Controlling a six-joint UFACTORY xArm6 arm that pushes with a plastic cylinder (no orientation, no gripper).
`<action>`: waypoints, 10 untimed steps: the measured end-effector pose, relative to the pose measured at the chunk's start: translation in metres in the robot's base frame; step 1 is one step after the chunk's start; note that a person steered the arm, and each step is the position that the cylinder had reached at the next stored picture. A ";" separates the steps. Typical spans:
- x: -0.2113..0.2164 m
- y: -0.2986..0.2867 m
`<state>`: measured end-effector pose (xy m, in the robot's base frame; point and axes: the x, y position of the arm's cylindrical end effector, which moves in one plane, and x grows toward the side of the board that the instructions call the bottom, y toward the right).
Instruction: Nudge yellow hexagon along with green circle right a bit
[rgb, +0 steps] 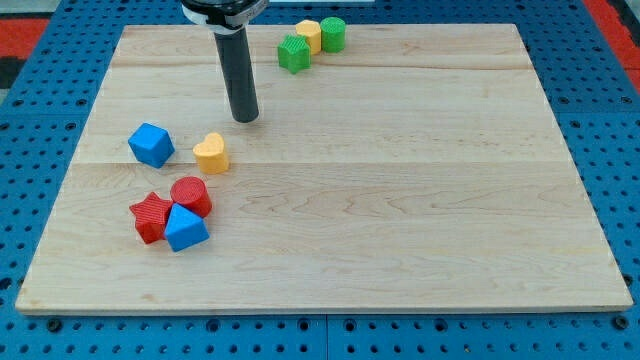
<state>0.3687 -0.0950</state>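
Observation:
The yellow hexagon (309, 35) sits near the view's top edge of the wooden board (400, 200), touching the green circle (333, 33) on its right. A green star (294, 54) touches the hexagon at its lower left. My tip (246, 118) rests on the board well below and to the left of this group, apart from all blocks. The rod rises from the tip toward the view's top.
A yellow heart (211, 152) lies just below and left of my tip. A blue cube (151, 144) is further left. A red star (150, 216), a red cylinder (190, 194) and a blue block (185, 228) cluster at lower left.

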 end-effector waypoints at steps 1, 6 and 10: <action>0.005 0.012; 0.005 0.037; 0.021 0.091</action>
<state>0.3893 -0.0044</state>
